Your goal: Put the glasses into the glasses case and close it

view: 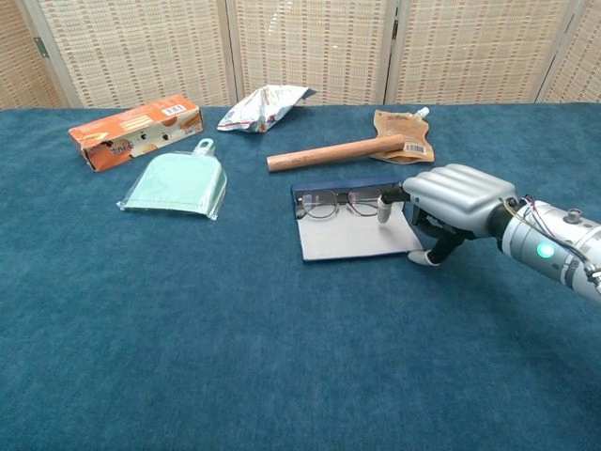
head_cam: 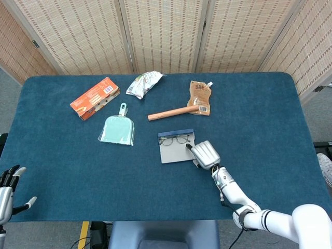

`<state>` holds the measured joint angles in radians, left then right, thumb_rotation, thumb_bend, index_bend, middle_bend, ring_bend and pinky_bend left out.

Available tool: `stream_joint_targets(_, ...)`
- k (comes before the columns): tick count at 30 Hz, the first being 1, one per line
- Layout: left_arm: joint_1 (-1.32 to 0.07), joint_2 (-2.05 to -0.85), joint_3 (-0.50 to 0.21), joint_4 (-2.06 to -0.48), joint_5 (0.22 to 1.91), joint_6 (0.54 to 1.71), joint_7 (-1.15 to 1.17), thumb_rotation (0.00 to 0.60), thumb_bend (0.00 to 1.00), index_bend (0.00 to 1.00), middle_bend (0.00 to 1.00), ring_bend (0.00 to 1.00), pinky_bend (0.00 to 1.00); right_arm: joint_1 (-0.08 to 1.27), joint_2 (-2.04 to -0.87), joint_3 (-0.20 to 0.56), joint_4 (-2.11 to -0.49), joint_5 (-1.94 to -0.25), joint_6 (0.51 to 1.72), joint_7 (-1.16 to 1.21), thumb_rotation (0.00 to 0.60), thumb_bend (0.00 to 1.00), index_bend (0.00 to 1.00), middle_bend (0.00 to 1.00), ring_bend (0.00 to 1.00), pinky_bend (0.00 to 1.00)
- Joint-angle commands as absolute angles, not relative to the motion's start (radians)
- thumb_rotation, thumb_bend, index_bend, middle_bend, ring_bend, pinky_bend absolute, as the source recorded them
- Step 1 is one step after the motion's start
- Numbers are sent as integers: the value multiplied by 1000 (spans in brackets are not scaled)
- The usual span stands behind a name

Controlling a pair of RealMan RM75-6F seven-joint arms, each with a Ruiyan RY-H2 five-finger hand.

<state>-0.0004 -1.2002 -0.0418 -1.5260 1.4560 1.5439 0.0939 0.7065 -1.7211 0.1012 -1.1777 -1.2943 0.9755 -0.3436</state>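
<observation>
Glasses (view: 340, 203) already lie in the open glasses case (view: 349, 233), along its far blue edge near the table (view: 282, 357) centre. Your risk: pushing sideways slides the whole case instead of folding the flap. Your right robot hand (view: 449, 199) sits at the case's 3 o'clock edge, knuckles up, fingers curled, one fingertip touching the glasses; it grips nothing. Your left robot hand (head_cam: 9, 181) hangs spread at the table's 8 o'clock corner.

Blue table (head_cam: 270, 119) with case (head_cam: 176, 150), dustpan (head_cam: 118, 129)
</observation>
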Motion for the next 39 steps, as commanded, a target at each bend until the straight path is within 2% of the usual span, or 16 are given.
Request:
stream_joint_targets(1,0,-1200,-42,-1525,1456,1544,93,600,187,192,137,147,238,708,-1720,106,-1183,-1299,980,-343,600,355,317,893,979,916)
stream_joint_targets(10,-3,-1200,-44,-1520,1455,1540,89,600,187,193,137,147,238,735,-1737,137,-1180,-1307,973,-350,600,391,322,899,986,916)
stream_joint_targets(15,-4,-1198,-45,-1519,1452,1538,89,600,187,193,137,147,238,763,-1770,158,-1160,-1307,960,-353,600,444,332,904,994,921)
stream_joint_targets(27,-5,-1197,-47,-1519,1445,1532,91,600,187,193,137,147,238,814,-1843,201,-1084,-1280,926,-357,600,475,353,907,998,922)
stream_joint_targets(32,-6,-1198,-47,-1518,1443,1529,93,600,187,193,137,147,238,822,-1859,210,-1056,-1270,926,-357,600,478,413,911,999,922)
stream_joint_targets(39,-6,-1199,-47,-1519,1445,1531,93,600,187,193,137,147,238,817,-1861,204,-1039,-1282,946,-346,600,478,588,928,1000,929)
